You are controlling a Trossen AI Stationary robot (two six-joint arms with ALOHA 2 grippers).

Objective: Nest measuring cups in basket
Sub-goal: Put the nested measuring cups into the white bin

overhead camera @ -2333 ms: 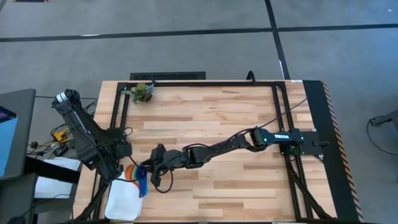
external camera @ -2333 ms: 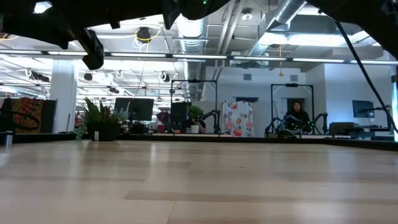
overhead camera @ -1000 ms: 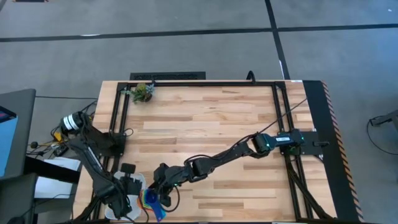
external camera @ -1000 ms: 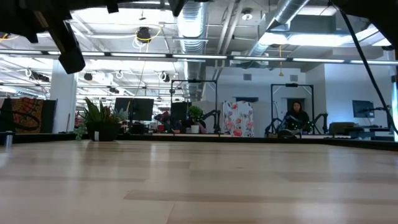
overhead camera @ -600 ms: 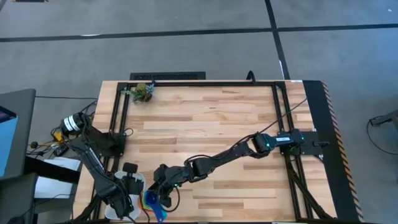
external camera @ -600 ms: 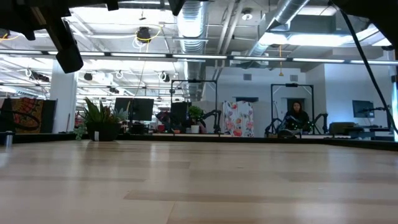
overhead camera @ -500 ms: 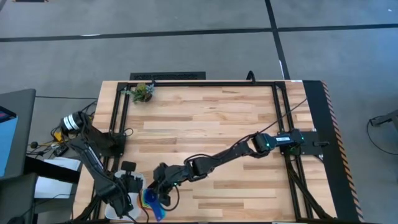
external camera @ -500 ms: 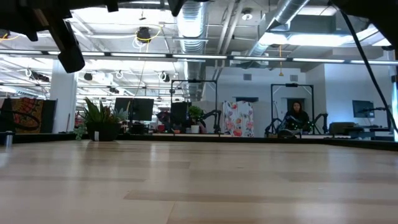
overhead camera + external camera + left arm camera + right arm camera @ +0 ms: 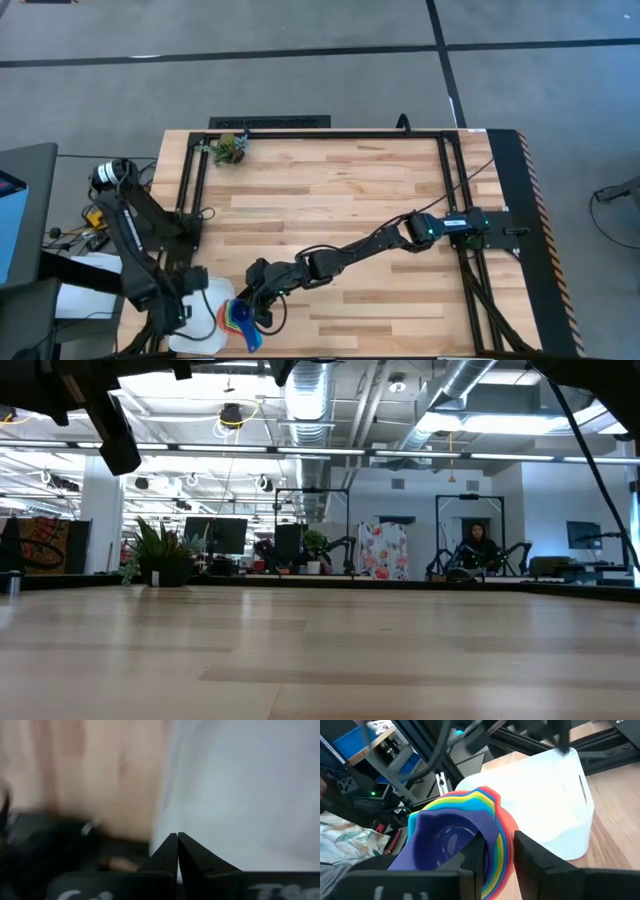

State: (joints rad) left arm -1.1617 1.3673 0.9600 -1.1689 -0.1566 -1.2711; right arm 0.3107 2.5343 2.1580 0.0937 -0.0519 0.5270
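Note:
The measuring cups (image 9: 465, 827) are nested in one rainbow stack with the dark blue cup on top. In the high view the stack (image 9: 238, 318) sits at the right edge of the white basket (image 9: 203, 322), near the table's near-left corner. My right gripper (image 9: 256, 300) (image 9: 496, 854) is shut on the stack, and the basket (image 9: 545, 805) lies just left of it. My left gripper (image 9: 188, 286) (image 9: 177, 839) is shut and empty, by the basket's far-left side. Whether it touches the basket I cannot tell. My right gripper pinches the stack's rim (image 9: 496, 837). One finger (image 9: 472, 855) is inside the dark blue top cup and the other finger (image 9: 532, 852) is outside the stack. It comes slanting from the table's right side. The stack is tilted. Whether it rests on anything I cannot tell.
A small green plant-like clump (image 9: 232, 148) lies at the table's far-left corner. Black frame rails (image 9: 320, 133) run along the far, left and right sides. Bare wood (image 9: 350, 200) fills the table's middle. In the low view, a person (image 9: 478, 546) sits far off in the room.
My left arm has drawn back from over the basket toward the table's left and far side, uncovering the white basket. My right gripper has kept its hold on the cup stack and moved toward the table's near side.

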